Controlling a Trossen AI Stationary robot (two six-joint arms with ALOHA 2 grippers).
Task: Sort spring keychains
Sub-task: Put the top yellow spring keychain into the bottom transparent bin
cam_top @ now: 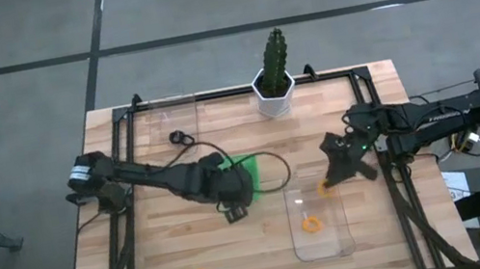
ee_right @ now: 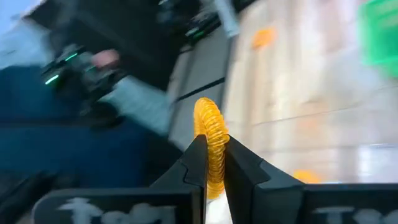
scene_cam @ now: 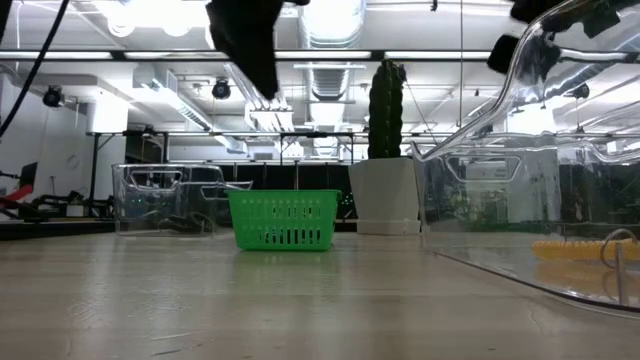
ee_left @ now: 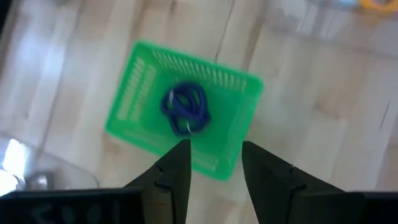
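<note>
Right end effector [ee_right: 212,163] pinches an orange spring keychain [ee_right: 211,140], angled downward.

Pale wooden table [cam_top: 164,264], clear glossy plastic bin [cam_top: 324,238], green plastic tray [ee_left: 143,81]

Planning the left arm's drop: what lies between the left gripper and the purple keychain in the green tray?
Nothing. In the left wrist view the open left gripper hangs above the green tray; only air separates it from the purple keychain.
</note>
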